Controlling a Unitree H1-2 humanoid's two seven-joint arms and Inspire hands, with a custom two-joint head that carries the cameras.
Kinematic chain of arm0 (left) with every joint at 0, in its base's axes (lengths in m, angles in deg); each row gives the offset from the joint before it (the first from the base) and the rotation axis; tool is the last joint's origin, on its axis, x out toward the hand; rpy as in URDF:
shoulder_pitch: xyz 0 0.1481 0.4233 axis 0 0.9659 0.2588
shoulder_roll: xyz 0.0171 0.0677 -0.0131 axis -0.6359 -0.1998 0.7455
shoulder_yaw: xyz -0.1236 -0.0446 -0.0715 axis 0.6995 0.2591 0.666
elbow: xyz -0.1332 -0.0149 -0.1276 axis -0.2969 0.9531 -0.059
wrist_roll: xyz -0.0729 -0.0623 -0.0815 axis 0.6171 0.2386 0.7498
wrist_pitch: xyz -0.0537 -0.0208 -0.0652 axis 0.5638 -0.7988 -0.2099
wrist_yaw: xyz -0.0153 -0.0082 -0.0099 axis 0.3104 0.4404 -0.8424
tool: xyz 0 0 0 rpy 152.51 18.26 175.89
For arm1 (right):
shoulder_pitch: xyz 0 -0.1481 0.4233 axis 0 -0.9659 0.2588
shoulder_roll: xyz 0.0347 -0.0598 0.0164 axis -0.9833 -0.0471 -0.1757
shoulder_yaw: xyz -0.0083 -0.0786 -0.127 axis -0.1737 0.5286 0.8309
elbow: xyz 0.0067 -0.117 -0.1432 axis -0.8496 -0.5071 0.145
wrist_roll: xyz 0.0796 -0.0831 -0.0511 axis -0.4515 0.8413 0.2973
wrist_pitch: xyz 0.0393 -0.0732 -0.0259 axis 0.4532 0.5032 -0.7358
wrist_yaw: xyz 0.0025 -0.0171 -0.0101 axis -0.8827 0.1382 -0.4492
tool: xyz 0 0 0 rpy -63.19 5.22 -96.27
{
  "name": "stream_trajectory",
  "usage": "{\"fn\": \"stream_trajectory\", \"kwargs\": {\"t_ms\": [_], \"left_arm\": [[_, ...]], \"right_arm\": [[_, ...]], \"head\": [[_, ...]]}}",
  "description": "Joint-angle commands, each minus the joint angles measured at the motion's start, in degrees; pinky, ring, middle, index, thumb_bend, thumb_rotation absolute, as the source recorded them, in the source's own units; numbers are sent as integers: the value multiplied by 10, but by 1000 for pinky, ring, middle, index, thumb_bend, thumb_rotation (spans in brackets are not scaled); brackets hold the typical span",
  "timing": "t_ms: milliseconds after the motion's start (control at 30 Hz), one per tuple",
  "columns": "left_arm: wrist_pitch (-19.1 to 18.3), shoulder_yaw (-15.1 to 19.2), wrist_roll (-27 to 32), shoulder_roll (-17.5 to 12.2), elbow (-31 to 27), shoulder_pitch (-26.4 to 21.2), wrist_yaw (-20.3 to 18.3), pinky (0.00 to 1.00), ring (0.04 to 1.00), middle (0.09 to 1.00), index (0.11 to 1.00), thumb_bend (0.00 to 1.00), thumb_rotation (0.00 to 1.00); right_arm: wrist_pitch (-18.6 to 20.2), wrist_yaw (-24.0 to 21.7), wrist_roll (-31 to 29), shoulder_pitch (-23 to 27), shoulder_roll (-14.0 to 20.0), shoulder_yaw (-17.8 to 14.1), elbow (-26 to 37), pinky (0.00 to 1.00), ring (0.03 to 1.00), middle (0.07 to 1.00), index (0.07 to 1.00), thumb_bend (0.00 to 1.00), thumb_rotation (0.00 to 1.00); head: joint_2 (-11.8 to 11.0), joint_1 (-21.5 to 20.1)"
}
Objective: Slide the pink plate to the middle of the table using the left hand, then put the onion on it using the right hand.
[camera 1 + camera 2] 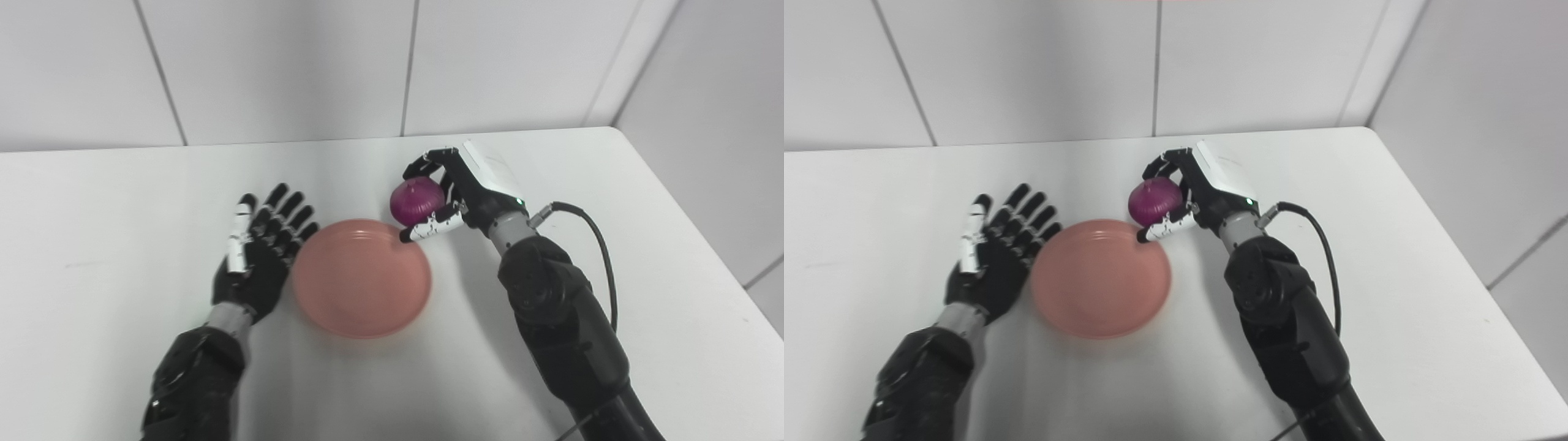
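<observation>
Left eye view: right hand (456, 193) closed around round purple onion (416, 202), held at far right rim of shallow round pink plate (361, 278) on white counter (92, 257). Left hand (260, 251) open, fingers spread, just beside plate's left edge.

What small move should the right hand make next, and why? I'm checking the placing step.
Probably carry the onion a little toward the left arm's side, over the middle of the pink plate. The right hand holds it at the plate's far right rim, not over the well; the left hand lies open beside the plate.
</observation>
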Motion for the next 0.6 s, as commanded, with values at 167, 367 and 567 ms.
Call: {"fn": "stream_trajectory", "kwargs": {"t_ms": [167,367,567], "left_arm": [[-3,-9,-22,18,12,9,22,930,933,938,932,410,1000],[-2,-13,-30,20,11,9,26,936,933,936,929,416,1000],[0,-14,-36,21,11,8,31,925,927,930,923,418,1000]], "right_arm": [[-16,4,13,31,-8,24,2,251,347,459,488,518,136],[-30,14,4,19,-12,39,-14,250,342,455,488,517,136],[-40,25,21,6,-13,62,-33,197,297,423,488,518,138]], "head": [[-2,19],[0,26],[1,25]]}}
